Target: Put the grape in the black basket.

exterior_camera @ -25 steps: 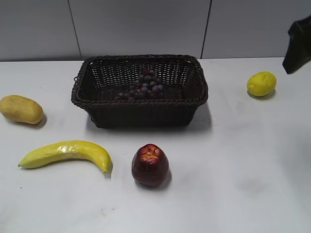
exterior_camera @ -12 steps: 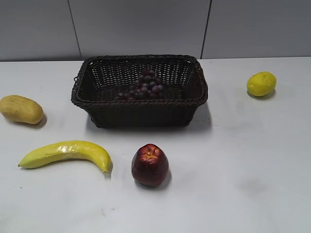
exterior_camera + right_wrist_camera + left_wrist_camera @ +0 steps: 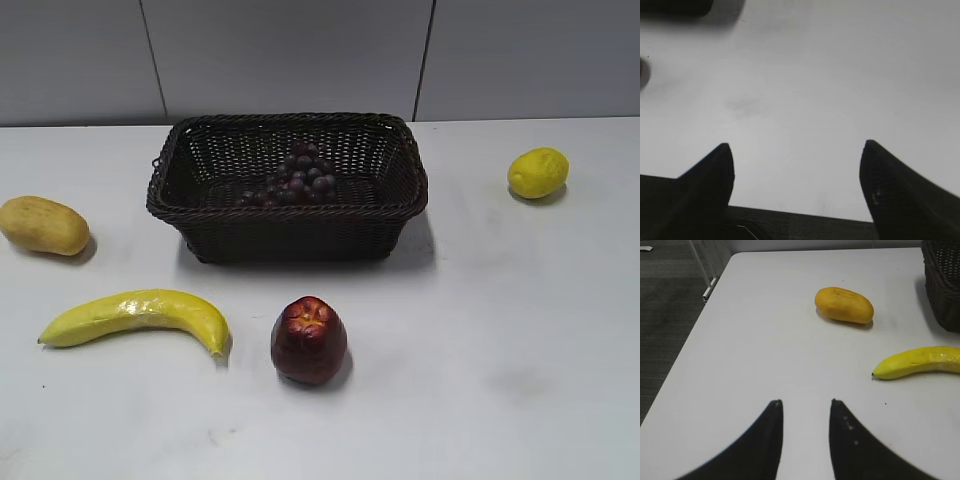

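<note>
The grape (image 3: 296, 177), a bunch of small dark red-purple grapes, lies inside the black basket (image 3: 288, 218), a large dark woven basket at the table's middle back. Neither gripper shows in the exterior view. My left gripper (image 3: 806, 402) is open and empty over bare table at the left, with a corner of the basket (image 3: 943, 285) at the view's right edge. My right gripper (image 3: 797, 147) is wide open and empty over bare white table.
A yellow banana (image 3: 137, 315) lies front left and a dark red apple (image 3: 309, 339) front middle. A yellow-brown mango (image 3: 43, 224) sits at the left and a lemon (image 3: 538, 172) at the right back. The left wrist view shows the mango (image 3: 844, 304), the banana (image 3: 918, 361) and the table's left edge.
The dark arm at the exterior view's upper right edge one second ago has left the view. The fruit and the basket have not moved.
</note>
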